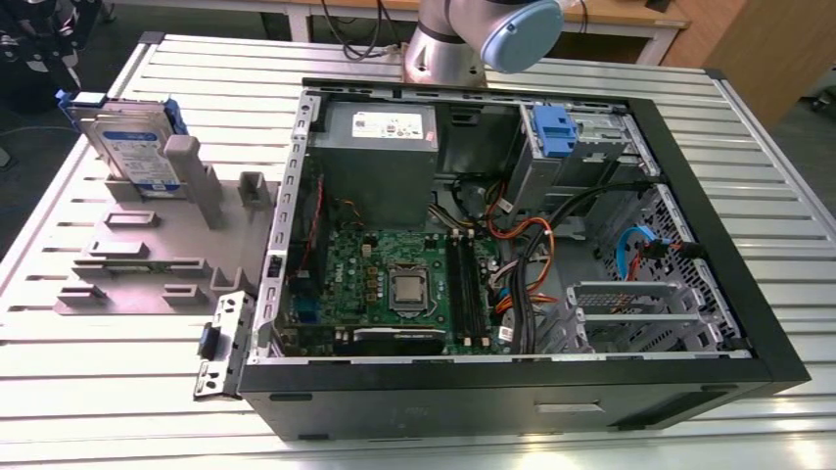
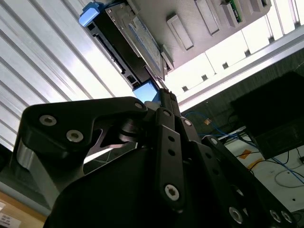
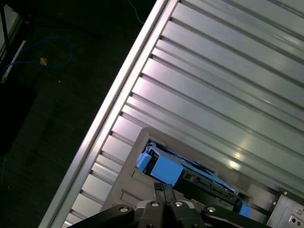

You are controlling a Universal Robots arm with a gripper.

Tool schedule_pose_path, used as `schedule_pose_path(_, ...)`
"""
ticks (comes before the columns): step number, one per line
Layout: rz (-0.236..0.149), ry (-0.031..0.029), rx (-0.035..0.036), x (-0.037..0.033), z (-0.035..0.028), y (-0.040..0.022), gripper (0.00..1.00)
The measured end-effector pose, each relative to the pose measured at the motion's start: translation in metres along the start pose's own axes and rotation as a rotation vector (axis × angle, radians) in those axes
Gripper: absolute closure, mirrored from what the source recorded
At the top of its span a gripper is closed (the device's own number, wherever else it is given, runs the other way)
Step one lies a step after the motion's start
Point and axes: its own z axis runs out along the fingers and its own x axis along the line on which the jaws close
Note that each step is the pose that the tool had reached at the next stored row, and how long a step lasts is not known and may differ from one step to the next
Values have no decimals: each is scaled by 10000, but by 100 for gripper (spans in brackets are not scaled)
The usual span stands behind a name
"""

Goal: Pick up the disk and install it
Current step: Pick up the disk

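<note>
The disk (image 1: 131, 147) stands on edge in a grey holder (image 1: 144, 245) on the slatted table, toward the exterior view's left. It is silver with a white-and-blue label and blue side rails. In both wrist views the disk (image 2: 137, 40) (image 3: 185, 173) lies just past the tips of my black gripper (image 2: 164, 97) (image 3: 164, 190). The gripper hovers off the disk without touching it. Its two fingers are pressed together with nothing between them.
An open computer case (image 1: 731, 245) lies on the table toward the exterior view's right. Inside it are a grey power supply (image 1: 379, 137), a motherboard (image 1: 392, 284), cables and a blue-latched drive bay (image 1: 555, 132). The arm's base (image 1: 444, 49) rises behind the case.
</note>
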Motion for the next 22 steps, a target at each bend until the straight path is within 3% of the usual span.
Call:
schedule_pose_path(8, -88, 3, 0, 0, 0, 0, 89)
schedule_pose_path(14, -462, 19, 1, 0, 0, 0, 89)
schedule_pose_path(16, -636, 26, 0, 0, 0, 0, 89)
schedule_pose_path(17, -968, 40, 1, 0, 0, 0, 89)
schedule_pose_path(22, -1712, 71, 1, 0, 1, 0, 89)
